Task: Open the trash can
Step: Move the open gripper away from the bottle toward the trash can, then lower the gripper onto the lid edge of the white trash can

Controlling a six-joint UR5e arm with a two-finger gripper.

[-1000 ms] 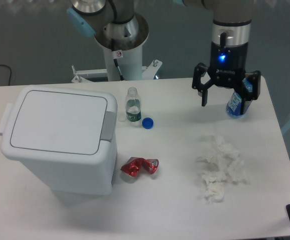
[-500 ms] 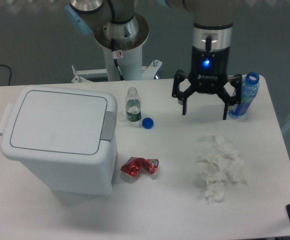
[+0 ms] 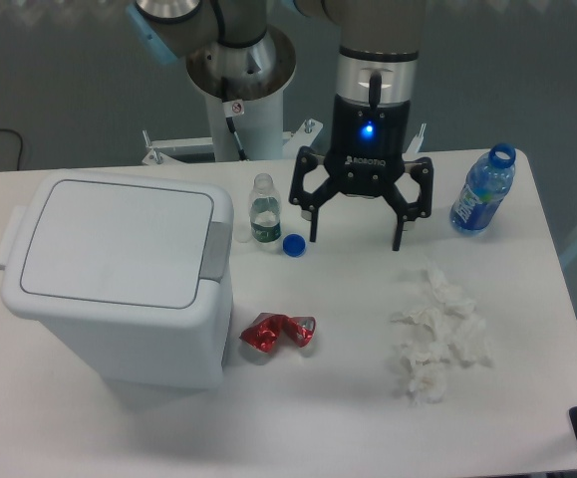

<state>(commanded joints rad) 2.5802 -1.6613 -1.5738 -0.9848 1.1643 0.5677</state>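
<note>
White rigid plastic forms the large rectangular trash can (image 3: 119,284) at the table's left, lid closed so its contents are hidden; it is judged light and stiff, best worked by pressing the grey push-button tab (image 3: 217,250). The black two-finger gripper (image 3: 358,221) hangs spread and empty, well apart. A small clear bottle (image 3: 263,210) appears uncapped.

— What does the robot look like?
— A silver and black wrist with a blue light. Its black gripper (image 3: 358,235) has two thin fingers.
— And at the top left?
— Light blue caps and a white post (image 3: 251,124) with a small sticker.
</note>
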